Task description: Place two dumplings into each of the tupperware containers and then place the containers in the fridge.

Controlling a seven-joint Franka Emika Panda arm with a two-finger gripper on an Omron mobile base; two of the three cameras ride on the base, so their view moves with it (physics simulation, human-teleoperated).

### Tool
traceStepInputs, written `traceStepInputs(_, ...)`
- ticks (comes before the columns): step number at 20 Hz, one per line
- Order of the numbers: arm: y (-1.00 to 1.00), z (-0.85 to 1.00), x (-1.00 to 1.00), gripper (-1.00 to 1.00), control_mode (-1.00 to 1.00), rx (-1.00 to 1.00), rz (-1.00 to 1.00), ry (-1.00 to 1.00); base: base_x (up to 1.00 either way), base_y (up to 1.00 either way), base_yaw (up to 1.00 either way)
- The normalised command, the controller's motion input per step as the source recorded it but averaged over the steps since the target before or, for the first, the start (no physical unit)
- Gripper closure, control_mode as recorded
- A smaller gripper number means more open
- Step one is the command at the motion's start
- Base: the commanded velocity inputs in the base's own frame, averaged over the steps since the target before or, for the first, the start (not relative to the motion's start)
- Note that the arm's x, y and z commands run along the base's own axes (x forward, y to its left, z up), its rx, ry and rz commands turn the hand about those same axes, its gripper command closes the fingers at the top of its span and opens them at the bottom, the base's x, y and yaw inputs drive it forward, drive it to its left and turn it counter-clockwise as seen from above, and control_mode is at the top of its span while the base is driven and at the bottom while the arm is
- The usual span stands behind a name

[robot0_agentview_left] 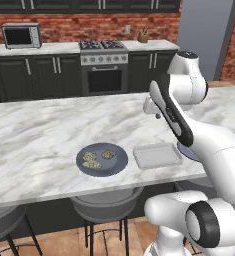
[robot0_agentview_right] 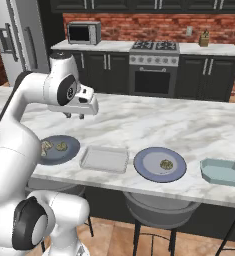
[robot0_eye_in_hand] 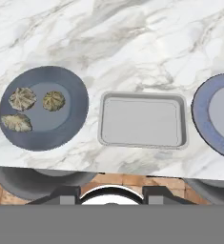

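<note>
Marble counter bears four pleated beige dumplings (robot0_eye_in_hand: 31,107) (plated).

Three dumplings (robot0_eye_in_hand: 29,108) on the plate (robot0_eye_in_hand: 73,119), just left of the tupperware tray (robot0_eye_in_hand: 142,120).

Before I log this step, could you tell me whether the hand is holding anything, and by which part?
Nothing is held. The hand hangs above the marble counter, and the dumplings lie on their plates.
</note>
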Motion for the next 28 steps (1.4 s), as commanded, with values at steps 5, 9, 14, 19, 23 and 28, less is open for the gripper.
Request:
traceStepInputs(5, -0.15, -0.28, 0.05, -1.0, -1.0, 0.0, 0.0, 0.0, 0.0, 0.0, 0.0)
traceStepInputs(9, -0.95, -0.74, 0.39, -1.0, -1.0, 0.0, -0.04, 0.03, 0.0, 0.0, 0.0)
traceStepInputs(14, -1.0, -0.81, 0.48, -1.0, -1.0, 0.0, -0.05, 0.0, 0.0, 0.0, 0.0)
traceStepInputs(19, -1.0, -0.76, 0.27, -1.0, -1.0, -0.02, -0.1, 0.0, 0.0, 0.0, 0.0)
traceStepInputs(23, -1.0, -0.49, 0.01, -1.0, -1.0, -0.01, -0.11, 0.0, 0.0, 0.0, 0.0)
traceStepInputs(28, -0.95, -0.13, 0.01, -1.0, -1.0, 0.0, -0.02, 0.0, 0.0, 0.0, 0.0)
